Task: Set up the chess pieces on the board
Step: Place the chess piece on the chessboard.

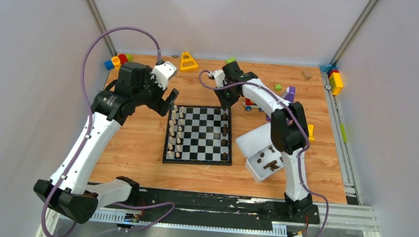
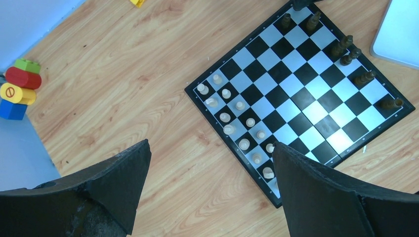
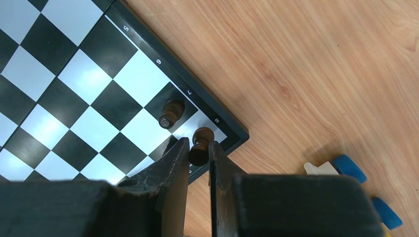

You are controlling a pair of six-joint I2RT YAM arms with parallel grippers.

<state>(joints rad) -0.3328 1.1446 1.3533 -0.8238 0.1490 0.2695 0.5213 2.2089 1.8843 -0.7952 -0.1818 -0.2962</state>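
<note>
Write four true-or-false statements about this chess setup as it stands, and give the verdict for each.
1. The right gripper is closed on a dark chess piece at a corner of the board. True.
2. The left gripper holds a cream piece. False: its jaws stand wide open and empty, above the board's edge.
3. In the top view, the cream pieces stand in two columns along the board's left side. True.
4. The white tray has nothing in it. False: several dark pieces lie in it.
</note>
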